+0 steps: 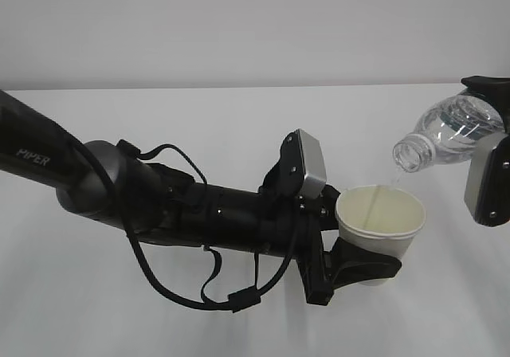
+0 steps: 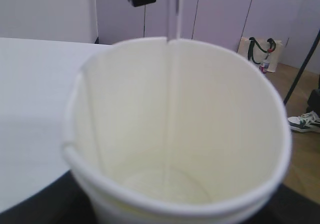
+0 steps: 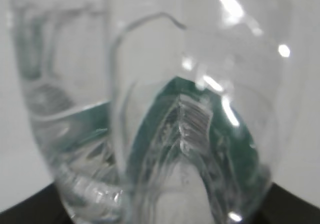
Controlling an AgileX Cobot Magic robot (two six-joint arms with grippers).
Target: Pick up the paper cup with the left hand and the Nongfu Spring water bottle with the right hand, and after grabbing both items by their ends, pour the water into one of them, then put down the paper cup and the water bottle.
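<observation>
The white paper cup [image 1: 381, 217] is held above the table, upright, with my left gripper [image 1: 351, 265] shut on its lower body. The clear Nongfu Spring water bottle [image 1: 446, 134] is tipped mouth-down to the left, just above the cup's right rim, and my right gripper [image 1: 488, 146] is shut on its far end. A thin stream of water [image 1: 392, 180] runs from the bottle's neck into the cup. In the left wrist view the cup [image 2: 175, 134] fills the frame, the stream of water [image 2: 175, 14] falls in, and a little water lies at the bottom. The bottle [image 3: 165, 134] fills the right wrist view, hiding most of the fingers.
The white table [image 1: 159, 309] spreads under both arms. The long black arm marked PIPER [image 1: 119, 190] lies across the left half with loose cables [image 1: 207, 293] hanging below it. Beyond the table edge are a bag and a shoe [image 2: 306, 121] on the floor.
</observation>
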